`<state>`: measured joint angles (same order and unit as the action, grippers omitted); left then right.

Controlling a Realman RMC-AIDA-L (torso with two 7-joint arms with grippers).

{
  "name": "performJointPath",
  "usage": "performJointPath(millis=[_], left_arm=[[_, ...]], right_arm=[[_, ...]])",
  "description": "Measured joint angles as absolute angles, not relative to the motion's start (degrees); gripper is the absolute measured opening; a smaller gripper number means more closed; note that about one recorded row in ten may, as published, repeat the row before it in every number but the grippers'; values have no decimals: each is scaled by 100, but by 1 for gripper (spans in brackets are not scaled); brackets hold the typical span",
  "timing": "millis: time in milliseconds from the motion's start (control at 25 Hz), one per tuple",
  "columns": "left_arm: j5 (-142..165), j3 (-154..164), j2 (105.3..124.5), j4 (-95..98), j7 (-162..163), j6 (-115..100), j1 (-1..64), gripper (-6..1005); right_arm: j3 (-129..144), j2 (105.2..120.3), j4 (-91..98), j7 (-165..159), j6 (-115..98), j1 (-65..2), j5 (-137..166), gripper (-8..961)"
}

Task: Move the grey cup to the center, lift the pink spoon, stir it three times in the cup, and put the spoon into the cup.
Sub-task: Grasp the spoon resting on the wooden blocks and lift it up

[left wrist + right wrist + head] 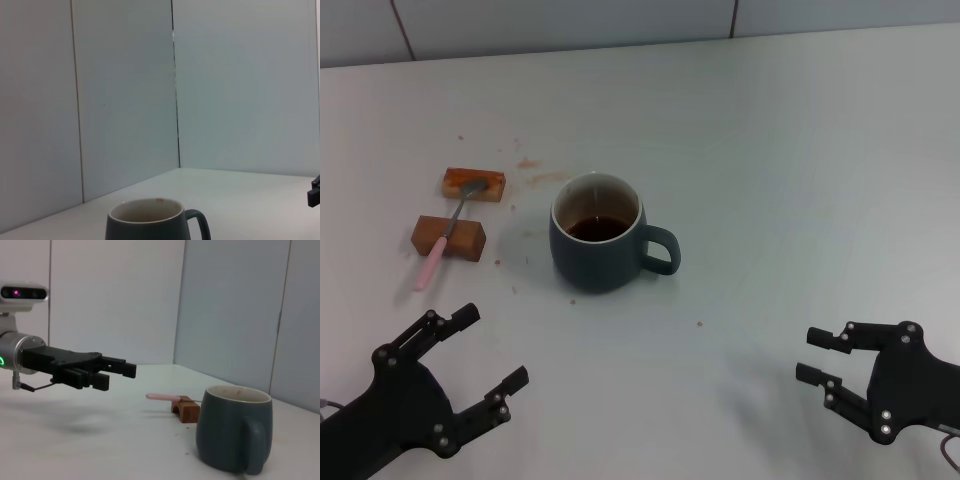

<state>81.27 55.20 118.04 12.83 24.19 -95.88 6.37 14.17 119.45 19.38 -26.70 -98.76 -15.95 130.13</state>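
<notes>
Grey cup point(597, 243) of dark liquid stands near table middle, so moving looks done or barely needed; pink spoon point(446, 238) lies untouched across two brown blocks point(449, 235) just left of it; left gripper point(490, 360) and right gripper point(812, 356) hover low, left spread wide, right slightly open, both empty; lifting, stirring, dropping in all remain.

Blocks: two brown rectangular blocks, far block point(474, 183) and near block point(448, 237), close together.
Table point(800, 150): white, brownish stains point(542, 178) beside blocks.
Wall point(125, 90): pale panels.
</notes>
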Motion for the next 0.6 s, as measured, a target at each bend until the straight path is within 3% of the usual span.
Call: performJointPath(millis=[440, 600], left_arm=[[8119, 5520, 11804, 1275, 2493, -9557, 715, 815], [8120, 5519, 11803, 1274, 2495, -9553, 715, 815]], right_arm=[[1469, 11944, 1924, -2659, -9819, -1553, 13078, 438], [1589, 11944, 1904, -2659, -9771, -1582, 13145, 622]])
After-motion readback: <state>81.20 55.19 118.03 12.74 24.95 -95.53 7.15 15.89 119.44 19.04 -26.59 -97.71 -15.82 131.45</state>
